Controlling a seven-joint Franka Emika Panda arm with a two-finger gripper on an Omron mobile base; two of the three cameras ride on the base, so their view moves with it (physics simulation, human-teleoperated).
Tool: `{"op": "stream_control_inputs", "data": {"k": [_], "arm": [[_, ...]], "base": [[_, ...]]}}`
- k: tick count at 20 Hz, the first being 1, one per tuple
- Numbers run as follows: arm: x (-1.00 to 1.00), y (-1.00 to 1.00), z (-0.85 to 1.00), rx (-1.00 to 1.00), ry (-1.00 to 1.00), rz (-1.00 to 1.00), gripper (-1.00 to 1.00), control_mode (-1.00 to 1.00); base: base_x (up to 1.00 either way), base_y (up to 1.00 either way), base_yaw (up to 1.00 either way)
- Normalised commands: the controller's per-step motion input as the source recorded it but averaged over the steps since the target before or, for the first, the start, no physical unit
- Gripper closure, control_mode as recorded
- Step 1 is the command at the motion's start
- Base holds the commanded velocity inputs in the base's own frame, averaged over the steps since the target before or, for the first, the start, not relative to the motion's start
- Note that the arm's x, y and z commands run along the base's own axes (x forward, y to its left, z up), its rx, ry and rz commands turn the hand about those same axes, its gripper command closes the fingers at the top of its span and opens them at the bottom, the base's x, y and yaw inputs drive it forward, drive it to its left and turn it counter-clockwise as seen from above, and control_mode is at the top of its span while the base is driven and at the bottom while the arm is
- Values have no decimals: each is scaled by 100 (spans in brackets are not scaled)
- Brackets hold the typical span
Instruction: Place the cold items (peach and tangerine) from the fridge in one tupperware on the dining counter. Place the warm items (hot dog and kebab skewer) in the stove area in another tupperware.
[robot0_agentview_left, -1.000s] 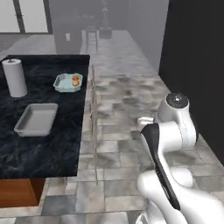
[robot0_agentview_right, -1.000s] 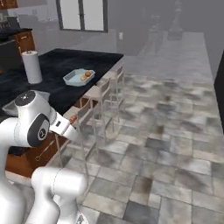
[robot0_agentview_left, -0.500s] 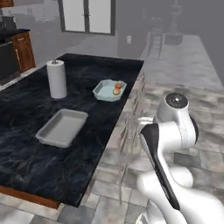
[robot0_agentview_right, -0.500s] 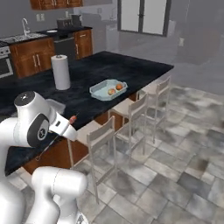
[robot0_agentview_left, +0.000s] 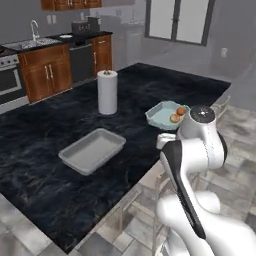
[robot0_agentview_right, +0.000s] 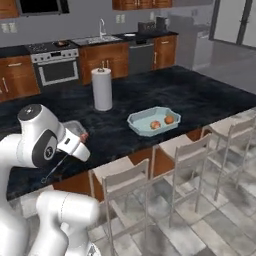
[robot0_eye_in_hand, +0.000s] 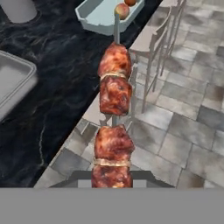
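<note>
- The brown grilled-meat kebab skewer on a thin grey metal stick (robot0_eye_in_hand: 113, 118) runs straight up the middle of the hand view, its lowest chunk rising from the bottom where the two-finger gripper (robot0_eye_in_hand: 113, 181) pinches it; the fingertips themselves are hidden behind the meat.
- In the right base view, the skewer's thin stick (robot0_agentview_right: 56, 170) slants down from the hand at the arm's side, with a reddish end by the wrist.
- The skewer hangs over the edge of the black marbled dining counter (robot0_agentview_left: 150, 95), its far tip pointing towards the pale blue tupperware tray (robot0_agentview_right: 145, 120).
- That blue tray holds two small orange-red round fruits, the peach (robot0_agentview_right: 155, 125) and the tangerine (robot0_agentview_right: 169, 120), close together; which is which is hard to tell.
- A second, grey rectangular tupperware (robot0_agentview_left: 92, 150) lies empty on the counter, well apart from the blue one.
- A white paper towel roll (robot0_agentview_left: 107, 92) stands upright between and behind the two containers.
- Pale wooden chairs (robot0_agentview_right: 180, 165) line the counter's edge.
- No writing or labels are readable.
</note>
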Motion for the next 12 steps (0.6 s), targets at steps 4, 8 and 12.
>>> {"op": "stream_control_inputs", "data": {"k": [4,8,12], "arm": [[0,0,0,0,0,0,100,100],[0,0,0,0,0,0,100,100],[0,0,0,0,0,0,100,100]], "base": [[49,-31,74],[61,-27,73],[85,-22,65]]}}
